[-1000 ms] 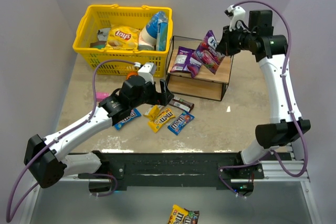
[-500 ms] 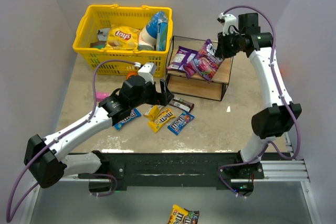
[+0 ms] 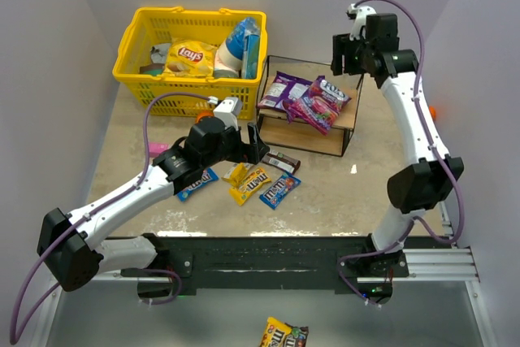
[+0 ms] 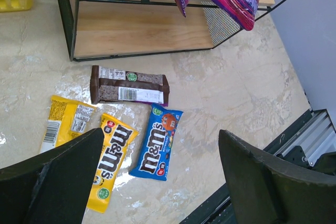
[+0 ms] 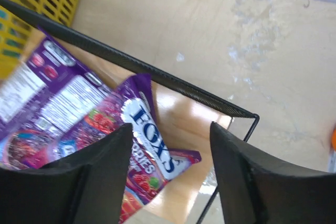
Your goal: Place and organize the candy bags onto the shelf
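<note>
My right gripper point(image 3: 342, 54) was open above the small shelf of black wire and light wood point(image 3: 302, 132), and it held nothing. Two shiny purple candy bags point(image 3: 317, 103) lay on the top board, touching each other. My left gripper point(image 4: 161, 135) was wide open and empty too, hanging over the little brown packet point(image 4: 129, 85), yellow packets point(image 4: 109, 167) and blue packet point(image 4: 157, 142) on the pale table point(image 4: 236, 93).
</note>
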Motion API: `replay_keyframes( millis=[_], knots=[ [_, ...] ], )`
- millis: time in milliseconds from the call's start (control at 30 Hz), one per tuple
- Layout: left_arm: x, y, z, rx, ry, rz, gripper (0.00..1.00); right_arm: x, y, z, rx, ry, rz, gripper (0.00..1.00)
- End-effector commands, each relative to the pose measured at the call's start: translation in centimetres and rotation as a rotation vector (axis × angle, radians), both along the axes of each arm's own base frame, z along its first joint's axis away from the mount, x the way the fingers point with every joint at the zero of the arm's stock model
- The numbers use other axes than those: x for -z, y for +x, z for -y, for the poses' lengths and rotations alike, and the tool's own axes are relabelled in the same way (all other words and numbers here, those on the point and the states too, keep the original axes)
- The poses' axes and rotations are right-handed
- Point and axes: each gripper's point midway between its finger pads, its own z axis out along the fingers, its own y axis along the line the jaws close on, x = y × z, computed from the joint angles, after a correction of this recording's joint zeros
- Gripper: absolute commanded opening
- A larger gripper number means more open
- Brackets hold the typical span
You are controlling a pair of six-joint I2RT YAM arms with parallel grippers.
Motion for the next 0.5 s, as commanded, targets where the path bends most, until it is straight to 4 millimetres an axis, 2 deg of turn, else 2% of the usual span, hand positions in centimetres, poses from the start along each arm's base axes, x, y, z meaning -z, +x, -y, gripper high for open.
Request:
replay_keyframes(
  millis=[0, 33, 67, 100, 133, 167, 200, 233, 267, 300, 333, 400, 467],
  knots=[
    [-2.6, 0.8, 0.4, 0.009, -0.036, 0.067, 0.96, -6.4, -2.0, -5.5, -0.027, 0.070, 0.189, 0.71],
    [-2.6, 0.8, 0.4, 0.008, -0.033, 0.068, 0.96, -5.7, -2.6, -6.7, -0.036, 0.063, 0.167, 0.73],
    [-2.6, 0.9, 0.3, 0.005, -0.031, 0.069, 0.96, -5.0, -3.3, -8.9, -0.058, 0.054, 0.147, 0.74],
    [-2.6, 0.8, 0.2, 0.001, -0.027, 0.069, 0.96, -3.7, -3.7, -9.2, -0.017, 0.053, 0.117, 0.74],
    [-2.5, 0.9, 0.1, -0.005, -0.022, 0.067, 0.96, -2.9, -4.4, -10.6, -0.026, 0.056, 0.104, 0.74],
    [-2.5, 0.9, 0.1, -0.008, -0.021, 0.066, 0.96, -2.8, -5.1, -10.9, -0.013, 0.071, 0.107, 0.74],
    [-2.5, 0.9, 0.0, -0.009, -0.021, 0.068, 0.96, -0.6, -5.9, -11.4, -0.008, 0.070, 0.062, 0.72],
    [-2.5, 0.9, 0.0, -0.008, -0.020, 0.064, 0.96, -0.4, -6.4, -12.6, -0.021, 0.080, 0.076, 0.71],
    [-2.4, 0.9, 0.0, -0.009, -0.018, 0.064, 0.96, 0.1, -7.0, -12.8, -0.016, 0.090, 0.068, 0.69],
    [-2.3, 0.8, 0.0, -0.006, -0.018, 0.063, 0.96, 1.0, -7.9, -13.0, -0.013, 0.111, 0.053, 0.62],
    [-2.3, 0.8, -0.1, -0.007, -0.015, 0.062, 0.96, 1.5, -8.7, -13.7, -0.041, 0.128, 0.033, 0.58],
    [-2.1, 0.7, -0.2, -0.008, -0.010, 0.059, 0.96, 2.9, -9.9, -13.7, -0.031, 0.153, -0.008, 0.47],
    [-2.2, 0.7, -0.3, -0.011, -0.012, 0.063, 0.96, 4.0, -10.5, -13.4, -0.016, 0.155, -0.031, 0.43]
  ],
)
